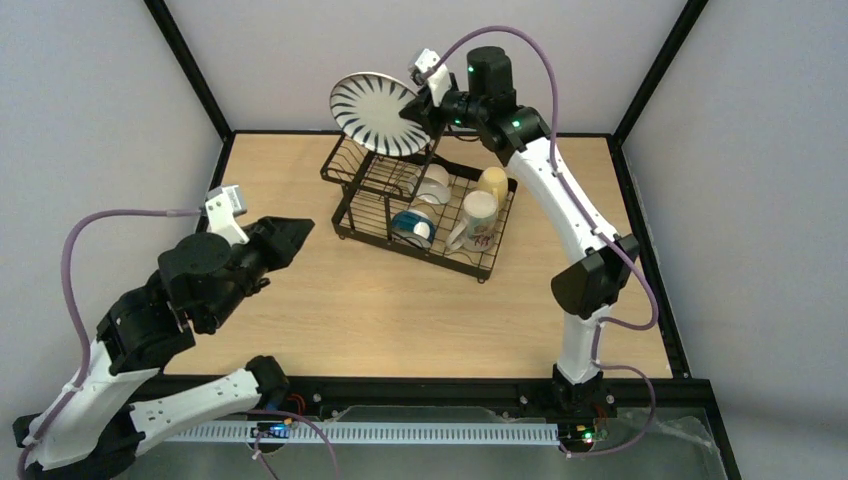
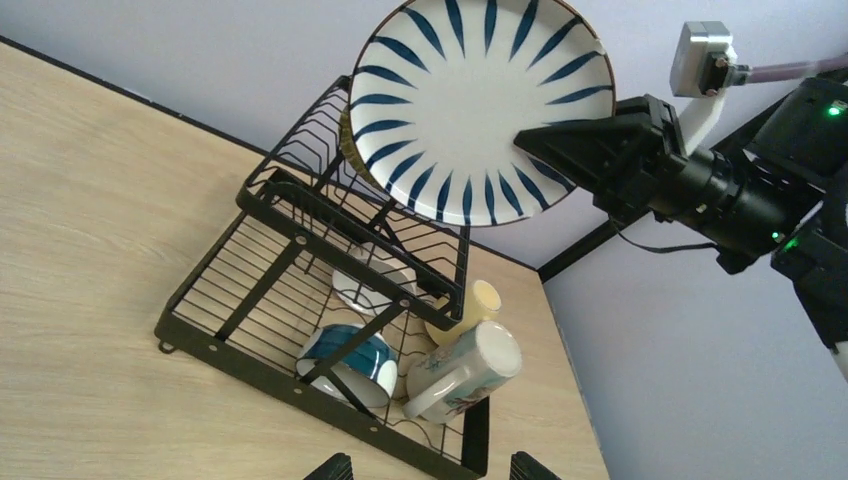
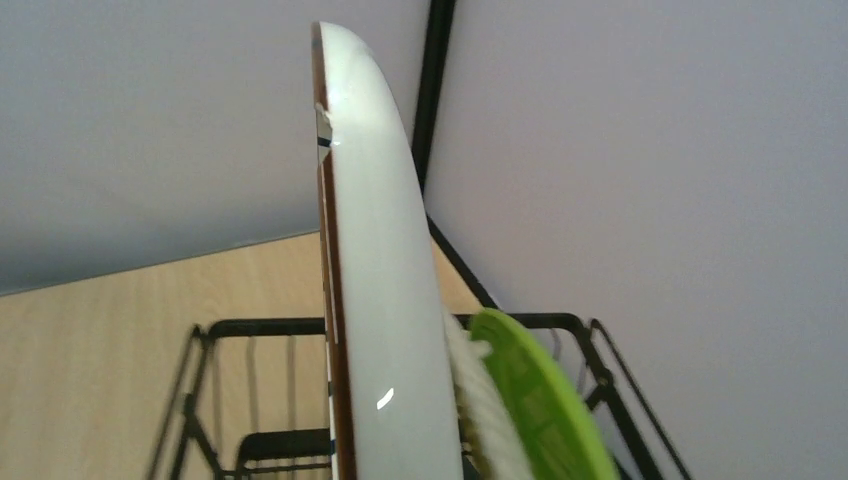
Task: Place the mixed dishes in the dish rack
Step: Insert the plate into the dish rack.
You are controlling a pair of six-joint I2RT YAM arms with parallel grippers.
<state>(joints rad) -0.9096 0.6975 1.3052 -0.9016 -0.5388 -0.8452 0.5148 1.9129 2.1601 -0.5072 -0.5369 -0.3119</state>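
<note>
1. Plate (image 1: 375,112): it stands on edge in my right gripper (image 1: 413,108), whose jaws are pinched tight on its rim. The striped upper face faces the overhead camera. The plate hangs over the raised tier of the rack (image 2: 250,368), and I cannot tell whether its lower edge has met the wire.
2. The tier's slots lie straight below my right jaws. To seat the plate well, I judge I should hold it upright, line its edge up with one gap and lower it slowly. I should let go only once the wire bears it, since a tilt could send it sliding off.
3. Below those jaws, on the flat tray, lie the white bowl (image 1: 432,183), blue bowl (image 1: 412,228), yellow mug (image 1: 492,182) and cream mug (image 1: 478,220).
4. My left gripper (image 1: 295,230) hovers well apart from the rack, pointed at it. Its jaws are parted and hold nothing.
5. The cream mug carries a print with reddish marks that are too small to read. I see no brand anywhere.
</note>
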